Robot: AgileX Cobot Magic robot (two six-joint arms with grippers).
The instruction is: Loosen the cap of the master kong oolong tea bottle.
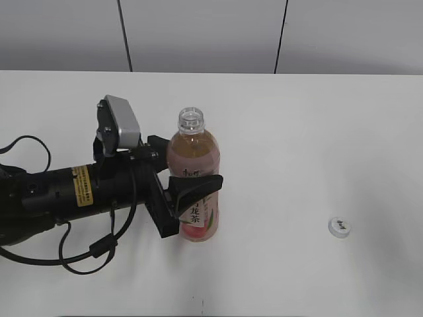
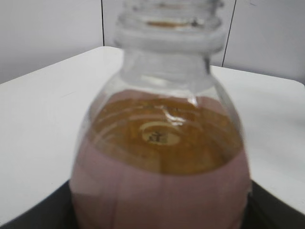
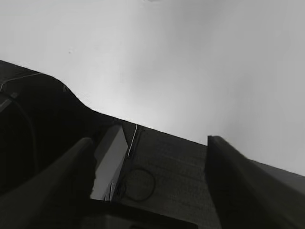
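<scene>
Cap (image 1: 339,227) lies flat on the white table (image 1: 297,132), well apart to the right of the master kong oolong tea bottle (image 1: 193,173), whose threaded neck stands bare; loosening looks complete. Left gripper (image 1: 192,198) pinches the bottle's labelled middle, holding it upright. Right gripper (image 3: 152,176) hangs spread and empty.

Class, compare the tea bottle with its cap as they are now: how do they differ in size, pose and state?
The tea bottle is tall and slim; the cap is small and flat. The bottle stands upright with its neck open, while the cap lies apart on the table, far to the right. The left end effector clamps the bottle; nothing touches the cap. Both rest on the same white table.
</scene>
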